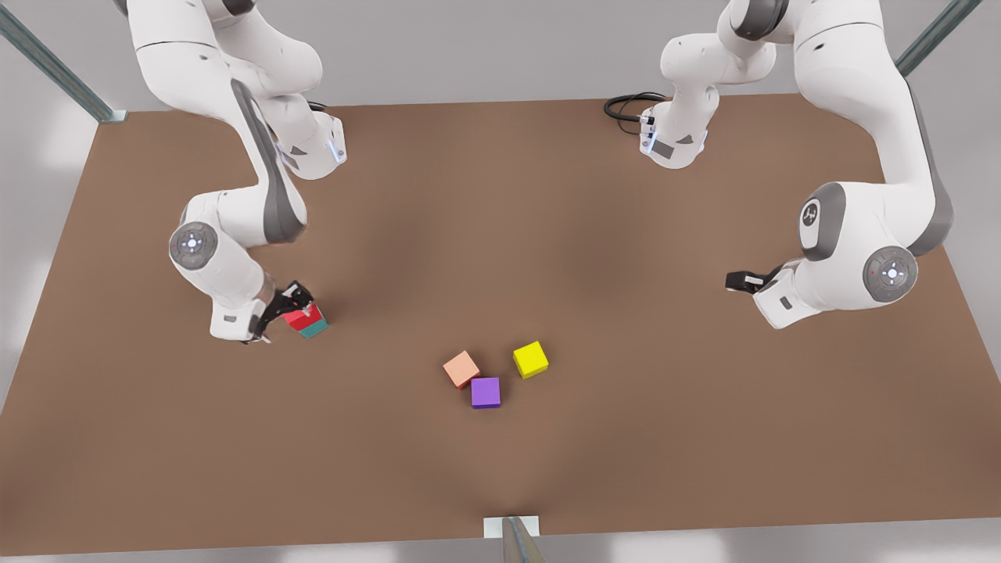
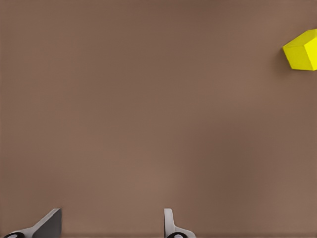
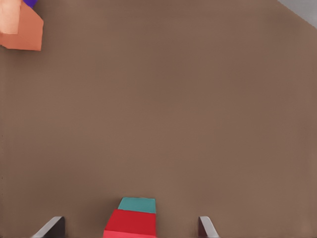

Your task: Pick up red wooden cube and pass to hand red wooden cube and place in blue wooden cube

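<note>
The red cube (image 1: 302,317), plain and matte, sits on top of the teal cube (image 1: 316,329), slightly offset, between the right tool's (image 1: 283,311) spread fingers. The stack stands on the worktop (image 1: 500,234) toward the front view's left edge.

This is a robot test bench in a simulated lab, not a home or a shop. A broad, flat, matte brown tabletop (image 1: 500,234) carries everything, and beyond its edges there is plain pale grey floor. Grey metal frame struts (image 1: 55,66) rise at the far corners, as on a rig cage, and another strut (image 1: 522,541) stands on a white plate at the middle of the near edge. Two white and grey jointed robot arms (image 1: 250,172) are mounted along the far edge, with a looped black cable (image 1: 629,105) lying by one base. Small plain coloured cubes, such as a yellow cube (image 1: 531,360), are the only loose things.
</note>
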Controlling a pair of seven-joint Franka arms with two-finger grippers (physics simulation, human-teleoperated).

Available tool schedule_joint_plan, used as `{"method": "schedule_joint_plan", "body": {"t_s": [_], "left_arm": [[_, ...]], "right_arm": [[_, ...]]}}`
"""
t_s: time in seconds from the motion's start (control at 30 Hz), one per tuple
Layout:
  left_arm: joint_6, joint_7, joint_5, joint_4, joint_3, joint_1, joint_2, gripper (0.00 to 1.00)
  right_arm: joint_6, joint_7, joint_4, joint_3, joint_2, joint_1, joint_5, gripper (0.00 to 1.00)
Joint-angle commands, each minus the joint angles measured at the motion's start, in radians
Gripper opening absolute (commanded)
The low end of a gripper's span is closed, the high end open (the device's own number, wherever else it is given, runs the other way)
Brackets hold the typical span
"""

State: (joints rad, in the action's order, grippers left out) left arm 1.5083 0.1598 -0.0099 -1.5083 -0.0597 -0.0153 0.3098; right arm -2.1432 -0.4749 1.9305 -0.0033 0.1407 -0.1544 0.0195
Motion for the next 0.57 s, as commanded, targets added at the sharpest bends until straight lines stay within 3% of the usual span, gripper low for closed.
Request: {"method": "schedule_joint_plan", "body": {"t_s": [0.0, 0.07, 0.17, 0.53], "left_arm": [[-0.010, -0.003, 0.002, 0.000, 0.000, 0.000, -0.002, 1.00], [-0.011, -0.002, 0.002, 0.000, 0.000, 0.000, -0.002, 1.00], [-0.013, -0.003, 0.002, 0.003, 0.000, 0.002, -0.003, 1.00], [-0.091, -0.002, 0.007, 0.037, 0.001, 0.006, -0.002, 1.00]], "right_arm": [[0.437, 0.356, -0.149, -0.006, 0.023, 0.012, 0.025, 1.00], [0.523, 0.689, -0.220, -0.020, -0.010, 0.027, 0.030, 1.00], [0.804, 0.720, -0.447, -0.061, -0.059, 0.029, 0.010, 1.00], [0.773, 0.593, -0.377, -0.101, -0.147, 0.073, -0.018, 1.00]]}}
